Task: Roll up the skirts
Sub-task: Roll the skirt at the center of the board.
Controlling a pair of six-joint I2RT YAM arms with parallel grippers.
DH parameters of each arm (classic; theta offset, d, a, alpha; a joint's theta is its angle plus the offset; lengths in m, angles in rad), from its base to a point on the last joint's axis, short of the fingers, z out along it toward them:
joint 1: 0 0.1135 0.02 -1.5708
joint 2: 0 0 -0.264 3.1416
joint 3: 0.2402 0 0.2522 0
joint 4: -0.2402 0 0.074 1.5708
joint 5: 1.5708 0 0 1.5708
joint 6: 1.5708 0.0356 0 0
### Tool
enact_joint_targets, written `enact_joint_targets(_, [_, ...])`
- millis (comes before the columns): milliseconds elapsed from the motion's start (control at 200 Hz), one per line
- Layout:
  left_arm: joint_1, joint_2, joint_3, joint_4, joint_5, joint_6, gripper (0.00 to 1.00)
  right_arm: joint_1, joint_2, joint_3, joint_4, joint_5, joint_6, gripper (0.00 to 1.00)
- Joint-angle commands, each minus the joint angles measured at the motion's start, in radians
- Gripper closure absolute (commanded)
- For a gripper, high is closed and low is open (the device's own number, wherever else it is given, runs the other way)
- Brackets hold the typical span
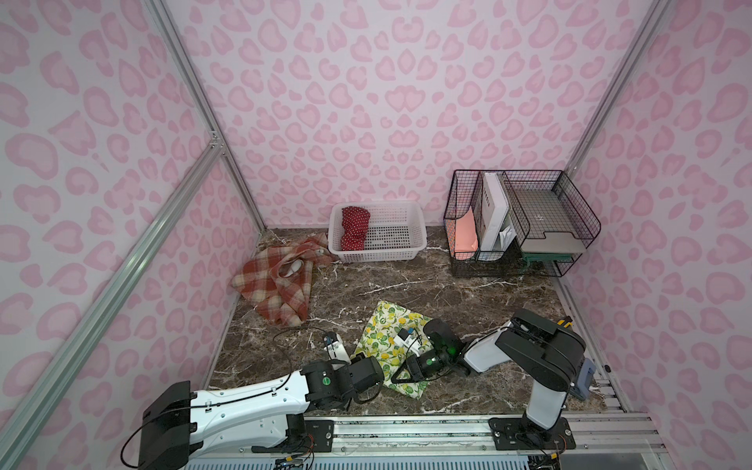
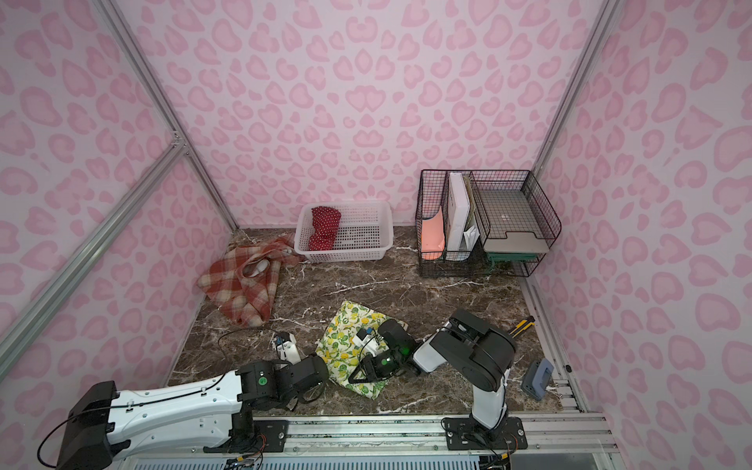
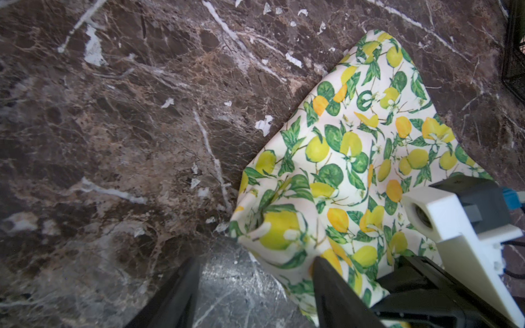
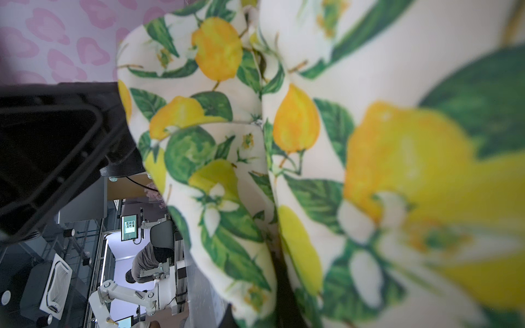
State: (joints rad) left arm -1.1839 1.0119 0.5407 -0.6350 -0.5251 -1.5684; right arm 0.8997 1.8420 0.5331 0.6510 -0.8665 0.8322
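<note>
A: Top cams looking bright, even. Soft light coming from overhead; walls bowing at the edges, far from the lemon skirt (image 1: 380, 325).
B: Shadows?
A: Faint ones pooling just beside it. Rt wrist cam: its print blurring badly close-up. Lt wrist: table (image 3: 233, 278) sheening grey beside it.

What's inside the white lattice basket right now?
Only the red polka-dot skirt, bunched at one end of the white basket; the remaining floor shows bare. Anything beneath that skirt is hidden.
</note>
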Motion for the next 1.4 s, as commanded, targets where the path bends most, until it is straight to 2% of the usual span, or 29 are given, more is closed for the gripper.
enact_joint_targets(0, [-0.001,0.016,-0.009,0.06,-0.025,-0.008,0.28,0.004,0.003,-0.005,-0.044,0.04,-0.012,1.0])
enact_joint_targets(300, [-0.002,0.169,-0.015,0.181,0.042,0.026,0.27,0.004,-0.012,-0.002,-0.048,0.032,-0.015,1.0])
enact_joint_targets(520, [0.003,0.244,-0.03,0.207,0.004,0.028,0.27,0.005,-0.026,-0.014,-0.037,0.014,-0.001,1.0])
enact_joint_targets(790, [0.099,0.369,-0.019,0.299,0.021,0.086,0.27,0.024,-0.037,-0.03,-0.102,-0.01,-0.025,1.0])
enact_joint_targets(925, [0.111,0.42,0.006,0.31,0.026,0.112,0.3,0.024,-0.025,-0.036,-0.099,-0.016,-0.027,1.0])
enact_joint_targets(1025, [0.121,0.448,0.009,0.331,0.038,0.119,0.41,0.024,-0.02,-0.035,-0.09,-0.021,-0.022,1.0])
enact_joint_targets(1170, [0.125,0.452,0.007,0.337,0.048,0.126,0.82,0.019,-0.024,-0.034,-0.109,-0.018,-0.029,1.0])
enact_joint_targets(1250, [0.126,0.453,0.018,0.312,0.042,0.132,1.0,0.017,-0.029,-0.044,-0.127,-0.012,-0.037,0.93])
enact_joint_targets(1345, [0.125,0.459,0.021,0.314,0.042,0.138,1.0,0.017,-0.044,-0.054,-0.166,0.001,-0.058,0.78])
enact_joint_targets(1395, [0.125,0.463,0.022,0.321,0.047,0.145,1.0,0.016,-0.061,-0.055,-0.214,0.026,-0.079,0.67])
